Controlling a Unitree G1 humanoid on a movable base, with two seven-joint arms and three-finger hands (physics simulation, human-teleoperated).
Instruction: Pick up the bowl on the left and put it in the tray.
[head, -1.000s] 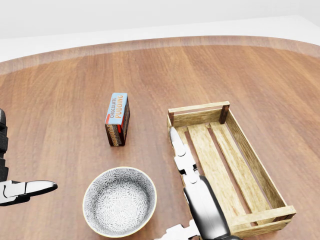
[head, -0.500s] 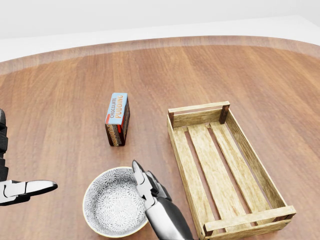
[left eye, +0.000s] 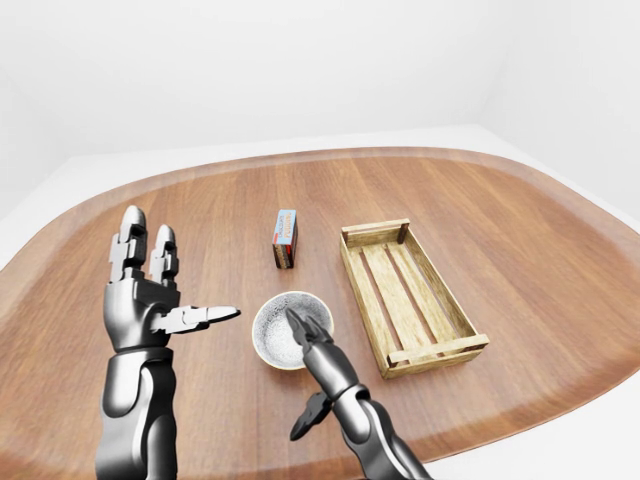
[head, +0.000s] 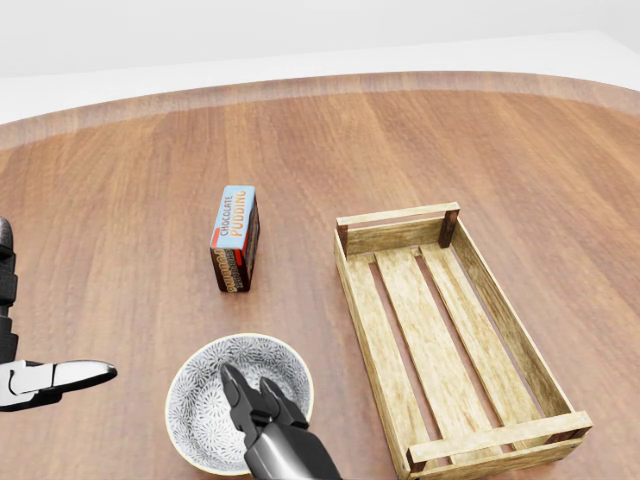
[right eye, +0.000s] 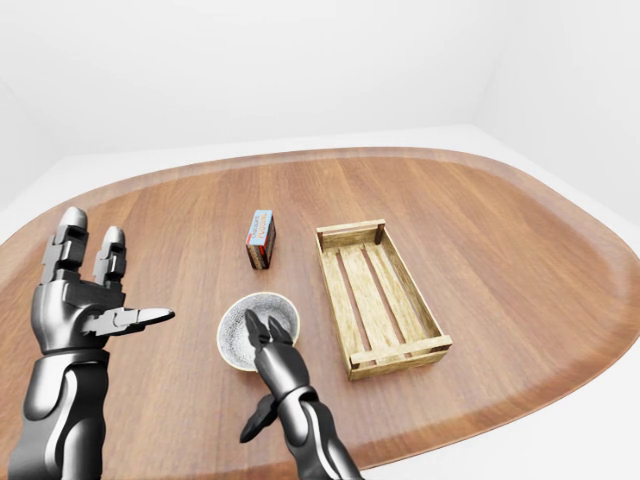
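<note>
Our right hand (head: 270, 428) over the bowl (head: 198, 398)
It sits on the counter (head: 120, 180) left of the tray (head: 503, 312); the hand, open and empty, points across it, closer than our open left hand (left eye: 148, 300).

bowl (head: 200, 395) to tray (head: 368, 330): bare table (head: 325, 330) | tray's left wall stands between | pudding box (head: 236, 240) well apart

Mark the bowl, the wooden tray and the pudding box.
bowl (head: 200, 400), head view, patterned inner wall on its left side
wooden tray (head: 395, 233), head view, top end wall
pudding box (head: 234, 218), head view, blue top face
</note>
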